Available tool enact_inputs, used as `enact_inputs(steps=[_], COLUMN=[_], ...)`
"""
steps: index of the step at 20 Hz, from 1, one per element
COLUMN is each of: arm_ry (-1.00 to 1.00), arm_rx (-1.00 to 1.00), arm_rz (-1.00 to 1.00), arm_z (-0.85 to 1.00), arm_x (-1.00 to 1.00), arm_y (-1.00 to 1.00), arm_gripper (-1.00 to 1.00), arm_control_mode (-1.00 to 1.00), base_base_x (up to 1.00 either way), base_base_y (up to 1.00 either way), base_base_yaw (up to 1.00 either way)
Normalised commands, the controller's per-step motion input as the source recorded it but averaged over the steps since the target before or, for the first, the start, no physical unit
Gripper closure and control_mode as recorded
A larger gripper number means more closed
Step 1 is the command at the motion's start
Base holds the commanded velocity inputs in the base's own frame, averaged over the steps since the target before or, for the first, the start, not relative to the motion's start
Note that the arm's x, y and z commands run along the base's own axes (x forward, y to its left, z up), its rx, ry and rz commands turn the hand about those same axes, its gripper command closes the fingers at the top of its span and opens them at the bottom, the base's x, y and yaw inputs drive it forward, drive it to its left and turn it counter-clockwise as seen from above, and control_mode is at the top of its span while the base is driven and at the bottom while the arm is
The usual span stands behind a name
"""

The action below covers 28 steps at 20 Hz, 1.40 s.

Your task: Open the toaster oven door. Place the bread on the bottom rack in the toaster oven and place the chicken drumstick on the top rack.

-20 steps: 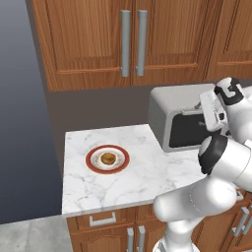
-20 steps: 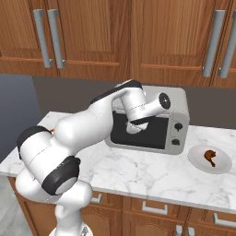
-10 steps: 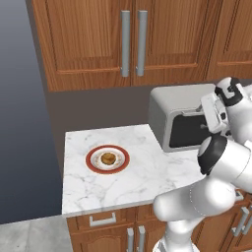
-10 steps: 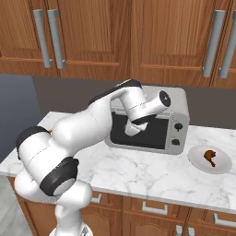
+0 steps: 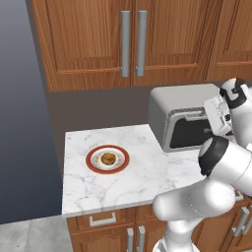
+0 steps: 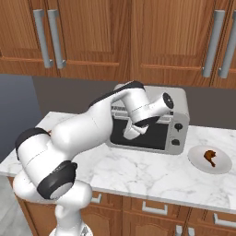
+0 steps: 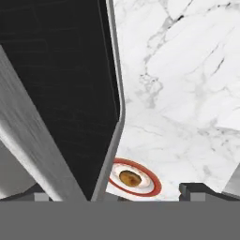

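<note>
— Toaster oven, the boxy light-grey metal one with two dark knobs: where does it sit, and what is the two-finger gripper doing?

— It stands at the back of the white marble counter, under the wooden cabinets. The gripper is spread as wide as it goes, hanging right in front of the grey-framed dark glass oven door and holding nothing. Whether a finger touches the glass, I cannot tell.

— And the door?

— Its long axis runs sideways along the oven front, the silver bar handle along its top edge. It looks tipped slightly out at the top.

— The food?

— The small round golden-brown bun lies in the middle of the red-rimmed plate, well to the oven's left. The elongated orange-brown chicken drumstick rests on a plain grey plate on the oven's other side, its narrow end pointing toward the counter's front edge.
</note>
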Motion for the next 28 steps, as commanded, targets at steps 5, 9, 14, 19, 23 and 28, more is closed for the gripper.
enact_inputs(steps=[5, 9, 14, 19, 23, 28], arm_ry=[0.02, 0.00, 0.02, 0.08, 0.03, -0.07], arm_rx=[0.09, 0.11, 0.09, 0.04, 0.00, -0.05], arm_rz=[-0.05, -0.03, -0.02, 0.00, 0.05, 0.31], arm_z=[-0.31, -0.01, 0.00, 0.06, 0.48, 0.54], arm_x=[-0.57, -0.58, -0.59, -0.55, -0.16, 0.24], arm_y=[0.00, 0.00, 0.00, 0.00, 0.00, 0.00], arm_gripper=[-1.00, -1.00, -1.00, -1.00, -1.00, -1.00], arm_control_mode=[-1.00, -1.00, -1.00, -1.00, -1.00, -1.00], base_base_x=[0.00, 0.00, 0.00, 0.00, 0.00, 0.00], base_base_y=[0.00, 0.00, 0.00, 0.00, 0.00, 0.00], base_base_yaw=[0.00, 0.00, 0.00, 0.00, 0.00, 0.00])
